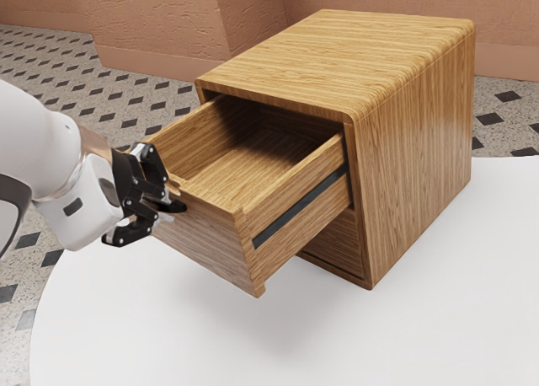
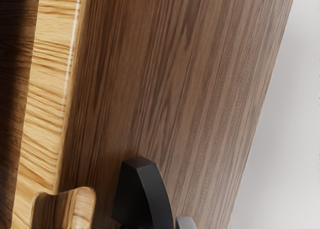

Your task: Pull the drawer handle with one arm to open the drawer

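1 white table (image 1: 421, 318) bears the cabinet (image 1: 404, 108) above diamond-patterned floor tiles (image 1: 84, 74).

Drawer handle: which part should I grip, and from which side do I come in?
Grip the small wooden tab of the drawer handle that juts from the drawer front near its top edge. Come straight at that face, from the exterior view's left, one finger on each flat side of the tab. The open gripper sits there.

The white arm (image 1: 46, 171) reaches in from the exterior view's left, forearm low, black gripper (image 1: 171, 202) pointing toward that view's right.
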